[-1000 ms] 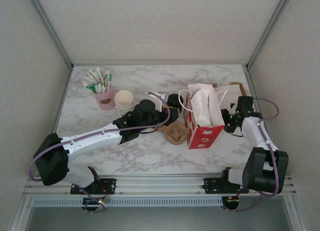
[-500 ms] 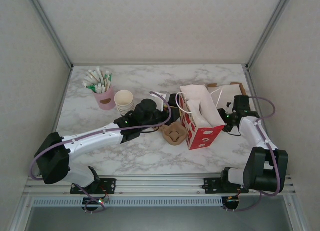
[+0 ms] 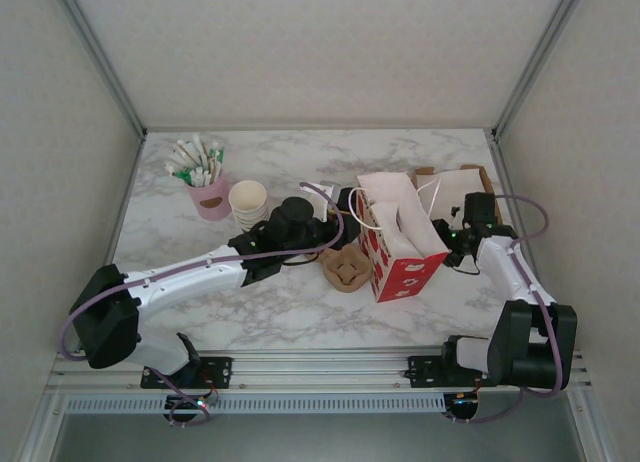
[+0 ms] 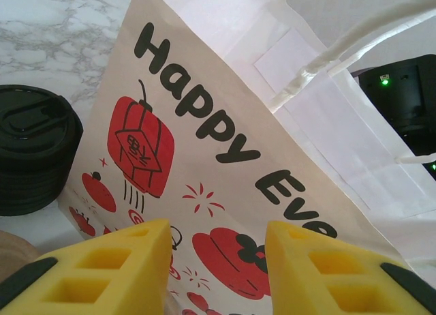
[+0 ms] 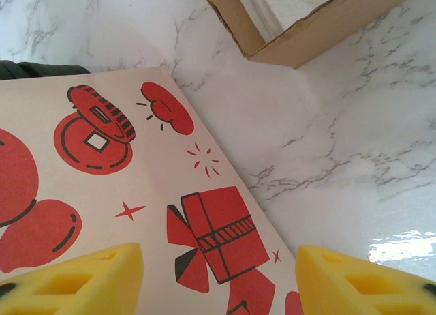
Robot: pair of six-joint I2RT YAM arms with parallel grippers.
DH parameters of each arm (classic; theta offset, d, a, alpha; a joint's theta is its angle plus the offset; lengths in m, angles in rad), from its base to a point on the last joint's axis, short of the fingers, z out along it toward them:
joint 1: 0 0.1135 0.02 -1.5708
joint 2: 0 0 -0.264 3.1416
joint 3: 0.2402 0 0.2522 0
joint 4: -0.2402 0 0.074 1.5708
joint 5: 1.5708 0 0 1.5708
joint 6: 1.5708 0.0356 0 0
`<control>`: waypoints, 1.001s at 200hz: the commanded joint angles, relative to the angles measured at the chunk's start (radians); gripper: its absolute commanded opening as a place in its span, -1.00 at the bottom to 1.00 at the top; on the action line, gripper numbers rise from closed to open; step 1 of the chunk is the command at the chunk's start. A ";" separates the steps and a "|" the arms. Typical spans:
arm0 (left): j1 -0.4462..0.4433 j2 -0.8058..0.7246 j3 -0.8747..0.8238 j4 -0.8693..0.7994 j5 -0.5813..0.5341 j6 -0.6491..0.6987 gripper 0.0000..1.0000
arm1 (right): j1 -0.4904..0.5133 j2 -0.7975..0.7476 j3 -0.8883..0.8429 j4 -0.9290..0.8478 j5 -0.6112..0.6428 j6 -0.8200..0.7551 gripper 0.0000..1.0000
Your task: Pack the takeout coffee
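Observation:
A white paper bag (image 3: 400,244) with red prints stands open at mid-table, its handles up. My left gripper (image 3: 335,234) is at the bag's left face, partly open, its yellow fingers (image 4: 102,260) a little apart in front of the printed side (image 4: 204,138) with nothing between them. My right gripper (image 3: 445,238) is at the bag's right face (image 5: 102,192), also open and empty, with yellow fingers (image 5: 354,284) spread wide. The lidded takeout coffee is hidden from these views.
A squat stack of black lids (image 4: 30,158) sits left of the bag, behind a brown pulp cup carrier (image 3: 347,270). Lidless cream cups (image 3: 248,202) and a pink holder of sachets (image 3: 208,187) stand at back left. A cardboard box (image 5: 306,28) lies behind the bag.
The bag has gone from standing with its top crumpled to standing with its mouth open, shifted slightly left. My right gripper moved slightly left with it. The left arm has barely moved.

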 commanded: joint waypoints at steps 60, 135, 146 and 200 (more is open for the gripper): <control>-0.010 0.018 0.048 0.002 0.007 0.010 -0.17 | 0.015 -0.099 -0.050 -0.070 0.029 0.006 0.25; -0.010 -0.003 0.053 -0.017 -0.025 0.019 -0.11 | 0.016 -0.125 -0.018 -0.122 0.180 -0.029 0.30; -0.010 -0.018 0.052 -0.026 -0.038 0.024 -0.08 | 0.016 -0.140 -0.002 -0.143 0.212 -0.036 0.32; -0.010 -0.092 0.058 -0.079 -0.115 0.057 0.08 | 0.013 -0.220 0.058 -0.231 0.337 -0.059 0.41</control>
